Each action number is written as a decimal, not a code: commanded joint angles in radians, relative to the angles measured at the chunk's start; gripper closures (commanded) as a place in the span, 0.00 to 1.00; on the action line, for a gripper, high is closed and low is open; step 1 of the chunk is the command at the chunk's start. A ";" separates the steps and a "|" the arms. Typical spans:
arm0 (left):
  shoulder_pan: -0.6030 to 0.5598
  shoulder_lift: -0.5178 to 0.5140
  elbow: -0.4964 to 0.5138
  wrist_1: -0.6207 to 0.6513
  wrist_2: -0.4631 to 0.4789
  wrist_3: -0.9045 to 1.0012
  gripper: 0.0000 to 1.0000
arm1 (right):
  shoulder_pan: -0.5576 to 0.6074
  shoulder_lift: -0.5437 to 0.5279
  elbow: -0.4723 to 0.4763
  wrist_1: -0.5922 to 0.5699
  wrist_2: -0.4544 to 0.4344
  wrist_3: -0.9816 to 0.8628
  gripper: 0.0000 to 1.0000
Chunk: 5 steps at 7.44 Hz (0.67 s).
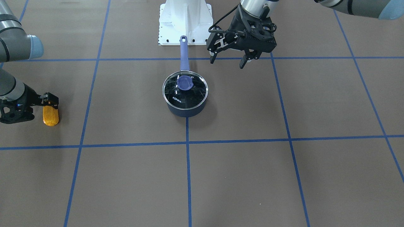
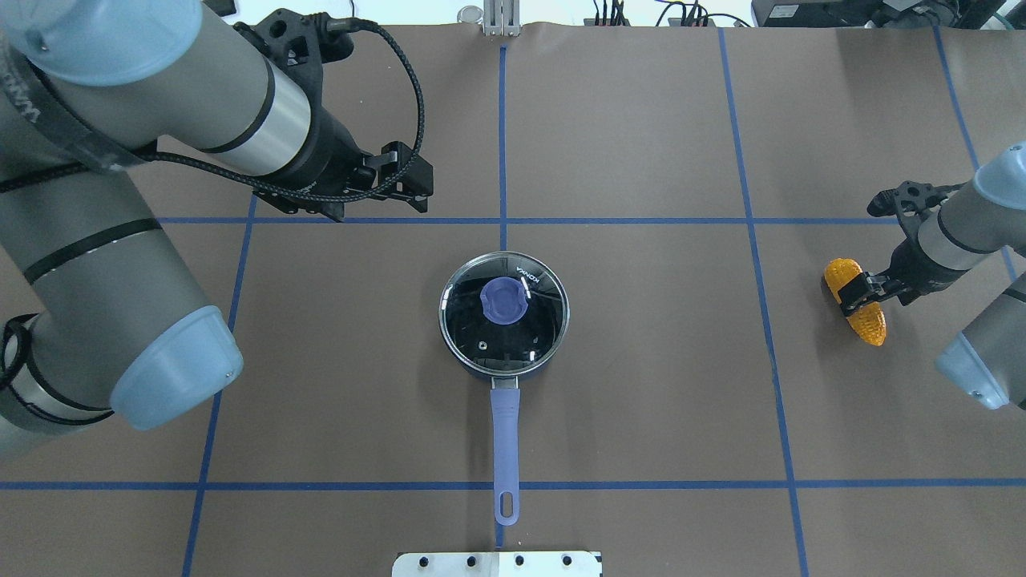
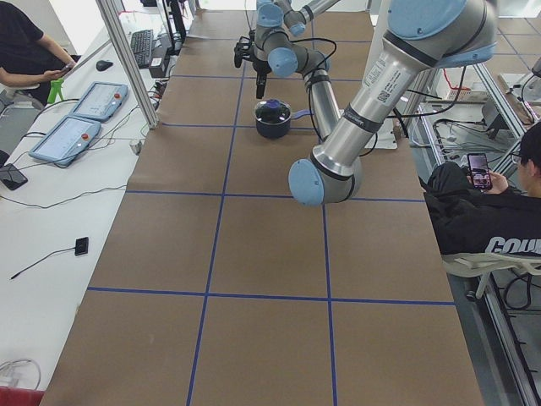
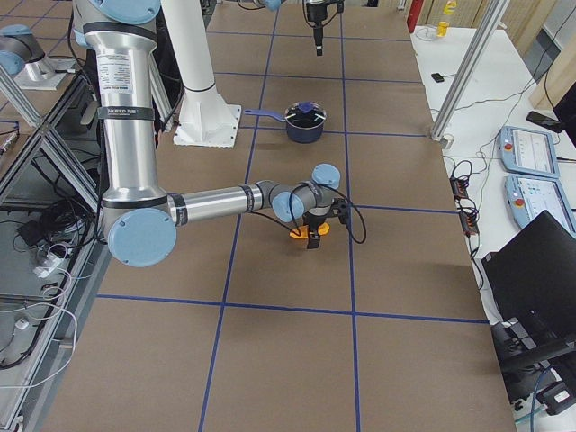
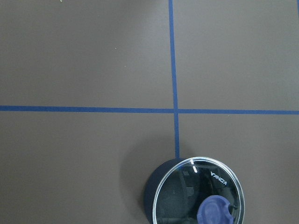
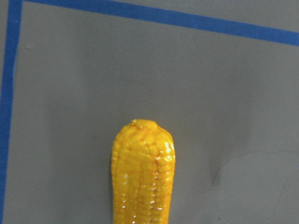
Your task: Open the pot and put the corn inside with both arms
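Corn [image 2: 856, 300] lies far out on your robot's right side, well apart from the pot [image 2: 503, 314], which sits mid-table with its glass lid [image 1: 185, 90] on and its handle [image 2: 505, 449] pointing back toward the robot's base. From overhead you see the right gripper [image 2: 859, 290] down at the cob's middle, fingers either side of it; the front camera shows the same, the right gripper [image 1: 50, 102] over the corn's [image 1: 50, 115] upper end, but you cannot tell whether it is actually clamped. The right wrist camera shows only the cob's [image 6: 142, 175] tip on the table, no fingers. The left gripper [image 1: 228, 60] hangs above the table beyond the pot, fingers spread apart and holding nothing. Its wrist camera catches the lid [image 5: 200, 191] at the lower edge.
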<state>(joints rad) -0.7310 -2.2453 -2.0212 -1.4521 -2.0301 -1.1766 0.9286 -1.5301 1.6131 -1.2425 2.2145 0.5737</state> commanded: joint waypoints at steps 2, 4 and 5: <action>0.028 0.000 0.002 0.001 0.034 -0.014 0.03 | -0.005 -0.001 0.023 0.020 0.031 0.032 0.07; 0.048 -0.003 0.007 0.001 0.036 -0.014 0.03 | -0.005 0.005 0.022 0.020 0.034 0.032 0.46; 0.051 -0.017 0.027 0.001 0.036 -0.014 0.03 | -0.004 0.010 0.024 0.018 0.036 0.031 0.56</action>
<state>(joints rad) -0.6888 -2.2514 -2.0107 -1.4511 -1.9949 -1.1902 0.9237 -1.5252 1.6348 -1.2229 2.2480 0.6052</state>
